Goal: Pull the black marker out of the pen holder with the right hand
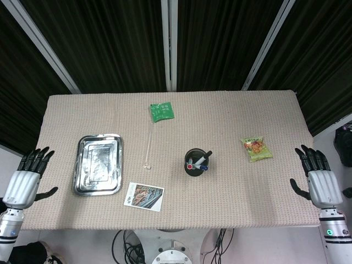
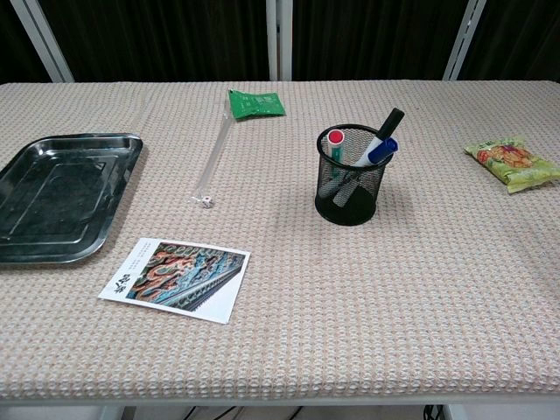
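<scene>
Near the middle of the surface [image 1: 231, 115] stands the black mesh holder [image 2: 353, 188], upright, with three markers leaning inside it. The black marker [image 2: 391, 120] tilts up and to the right, its cap end rising clear above the rim; just below it lies a blue-capped marker [image 2: 378, 151], and a red-capped marker [image 2: 336, 140] sits against the left side of the holder. In the head view the holder [image 1: 197, 163] appears as a dark ring with the black marker [image 1: 205, 155] pointing toward the upper right.

At the right edge of the surface the right robot hand [image 1: 318, 179] hovers with fingers spread and straight, holding nothing, well apart from the holder. The left robot hand [image 1: 28, 179] is at the left edge, likewise spread and empty. Neither robot hand shows in the chest view.

Between the holder and the right robot hand lies a yellow-green snack bag [image 1: 256, 149], flat on the surface. Left of the holder a thin clear stick [image 2: 213, 166] runs from a green packet [image 2: 255, 103] at the far side down toward the near side. Further left sits a steel tray [image 1: 98, 164]. A postcard [image 2: 175, 277] with a colourful picture lies near the front edge, just beside the tray's near corner.
</scene>
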Action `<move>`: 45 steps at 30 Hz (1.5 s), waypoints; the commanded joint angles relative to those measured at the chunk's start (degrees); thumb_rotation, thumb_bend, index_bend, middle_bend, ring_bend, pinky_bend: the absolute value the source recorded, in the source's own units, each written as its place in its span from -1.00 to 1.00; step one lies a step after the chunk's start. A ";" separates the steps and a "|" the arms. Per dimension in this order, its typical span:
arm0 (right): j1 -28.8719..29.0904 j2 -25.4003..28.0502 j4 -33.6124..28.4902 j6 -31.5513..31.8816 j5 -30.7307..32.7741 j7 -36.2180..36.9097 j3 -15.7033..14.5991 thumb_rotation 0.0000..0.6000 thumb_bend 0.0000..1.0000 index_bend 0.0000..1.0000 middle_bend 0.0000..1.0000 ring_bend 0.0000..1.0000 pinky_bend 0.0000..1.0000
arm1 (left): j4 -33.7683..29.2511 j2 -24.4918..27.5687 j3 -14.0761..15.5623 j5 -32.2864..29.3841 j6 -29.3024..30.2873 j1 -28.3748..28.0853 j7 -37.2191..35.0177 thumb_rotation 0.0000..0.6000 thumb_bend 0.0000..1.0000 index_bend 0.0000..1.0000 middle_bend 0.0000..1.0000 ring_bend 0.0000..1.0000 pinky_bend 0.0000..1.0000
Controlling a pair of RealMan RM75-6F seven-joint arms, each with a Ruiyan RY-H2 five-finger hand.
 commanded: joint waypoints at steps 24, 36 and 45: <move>21.29 8.60 -10.86 -29.57 5.76 -0.24 8.50 1.00 -0.51 -1.00 -1.00 -1.00 -1.00 | -0.54 1.05 -0.22 -2.55 -2.28 0.10 -0.29 1.00 -0.80 -0.92 -1.00 -1.00 -0.97; 34.03 -0.79 -8.43 -39.02 20.98 -15.55 10.10 1.00 -0.47 -0.79 -1.00 -1.00 -1.00 | -1.04 1.71 -0.39 -3.53 -3.70 -0.16 -0.06 1.00 -0.80 -0.92 -1.00 -1.00 -0.97; 36.54 -6.65 -5.82 -36.79 23.15 -19.32 8.70 1.00 -0.42 -0.57 -1.00 -1.00 -1.00 | -0.50 1.67 -0.25 -3.75 -4.31 -0.17 -1.14 1.00 -0.80 -0.92 -1.00 -1.00 -0.97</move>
